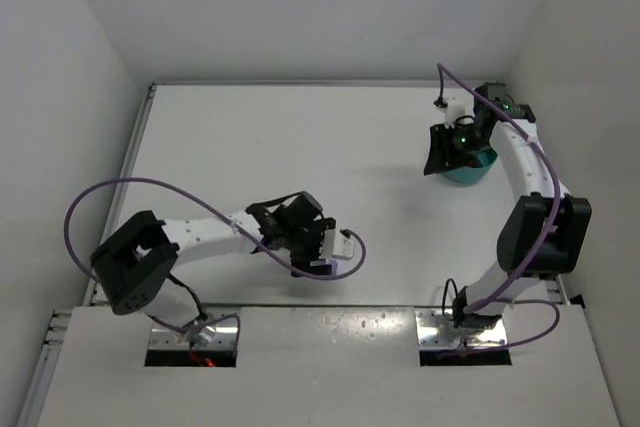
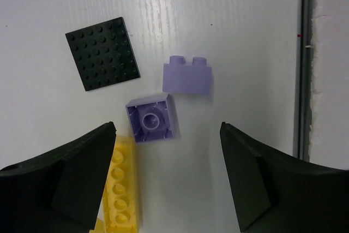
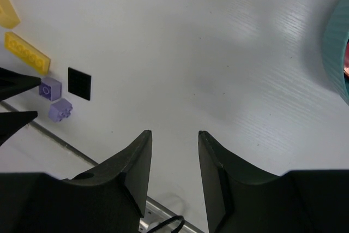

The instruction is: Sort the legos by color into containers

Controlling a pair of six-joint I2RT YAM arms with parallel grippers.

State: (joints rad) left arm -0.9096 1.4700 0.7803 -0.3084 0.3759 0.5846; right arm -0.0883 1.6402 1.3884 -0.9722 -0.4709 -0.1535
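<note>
As I judge it, the step in hand is the pick of a lavender piece. The left gripper (image 2: 168,147) hangs released over the white table (image 2: 245,36), jaws wide apart and holding nothing. The lavender square plastic brick (image 2: 152,118) lies just ahead of the gap between the fingertips, nearer the finger on the left of the wrist view. It is upside down, its hollow underside with 1 round tube facing the camera. Being square, it has no clear long axis, and its edges sit a little off the line between the jaws.

Just beyond it lies a second lavender plastic brick with 2 studs (image 2: 187,76), tipped on its side. Its studs point away from the gripper and its long axis runs parallel to the jaw line. Whether the 2 lavender bricks touch at a corner I cannot tell. A yellow long plastic brick (image 2: 122,189) lies close beside the left-in-view finger, its long axis running along that finger. A black square flat plastic plate (image 2: 102,54) lies farther ahead on that side.

The next move likely calls for a small advance and wrist turn, then a descent that straddles the square brick alone, clear of the yellow one.

The right gripper (image 3: 174,143) is also released, jaws partly apart and empty. The round teal bowl (image 3: 335,53) sits ahead at the right of its view, well apart from the left gripper.
</note>
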